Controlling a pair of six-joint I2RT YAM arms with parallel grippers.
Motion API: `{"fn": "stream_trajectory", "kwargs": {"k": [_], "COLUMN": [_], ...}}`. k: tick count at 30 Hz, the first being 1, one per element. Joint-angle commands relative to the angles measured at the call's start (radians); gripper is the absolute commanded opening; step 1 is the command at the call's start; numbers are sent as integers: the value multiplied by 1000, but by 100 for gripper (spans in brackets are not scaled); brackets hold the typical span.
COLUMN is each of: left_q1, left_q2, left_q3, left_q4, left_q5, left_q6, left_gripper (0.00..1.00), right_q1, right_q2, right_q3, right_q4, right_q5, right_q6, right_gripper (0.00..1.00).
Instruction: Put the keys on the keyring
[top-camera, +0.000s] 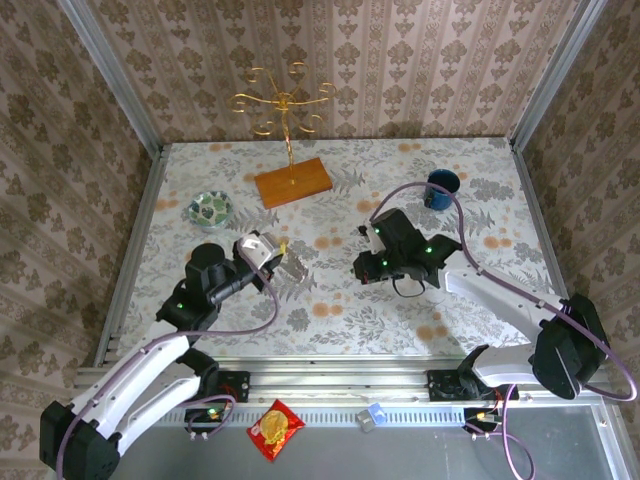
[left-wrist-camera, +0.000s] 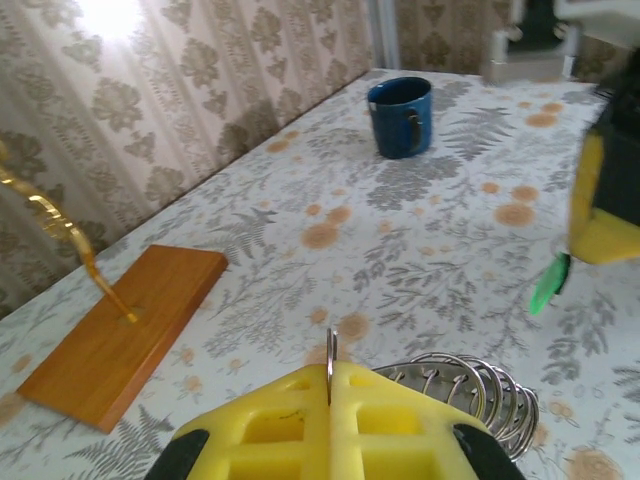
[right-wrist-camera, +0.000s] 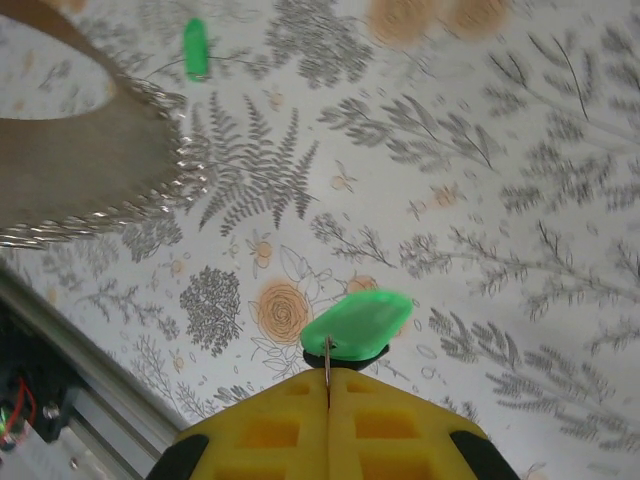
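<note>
Keyring (left-wrist-camera: 470, 390): a coil of silver wire loops, held off the desk (top-camera: 330, 330) left of centre, about mid-depth. From the right wrist camera it reads as a blurred brown-grey band with wire edging, top left of that view.

Left end effector (left-wrist-camera: 330, 375): yellow fingers together. I see a thin metal edge of the keyring standing up in the seam between them, so it is clamped on the keyring. The rest of the coil hangs just to the right of the fingertips.

Green key (right-wrist-camera: 357, 322): pinched by its near end in the right end effector (right-wrist-camera: 328, 385), fingers together on it, head pointing away from the end effector and above the desk. The left wrist camera shows it hanging below the right end effector's yellow finger, right of the keyring and apart from it.

Second green key (right-wrist-camera: 195, 48): lying on the desk, past the keyring's edge and well apart from the held key.

Further out:
- Blue cup (top-camera: 440, 188) is far right.
- Gold wire stand (top-camera: 285, 105) is on its wooden base (top-camera: 292, 183), far, left of centre.
- Patterned bowl (top-camera: 210, 208) is left of the base.
- Snack packet (top-camera: 275, 430) is on the near rail between the arm bases.
</note>
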Motion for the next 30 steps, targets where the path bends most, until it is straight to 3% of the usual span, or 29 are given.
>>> {"fn": "stream_trajectory", "kwargs": {"k": [1, 15, 30], "left_q1": [8, -48, -132], "left_q2": [4, 106, 240], "left_q3": [47, 80, 138], "left_q4": [-8, -4, -1], "left_q5": [125, 303, 270], "left_q6": [46, 67, 54], "left_gripper": [0, 0, 0], "right_q1": [-6, -5, 20], "right_q2": [-14, -93, -48], "right_q3": [40, -41, 55], "right_q4": [-34, 60, 43], "right_q5": [-91, -264, -291], "right_q6": [-272, -573, -642], "right_gripper": [0, 0, 0]}}
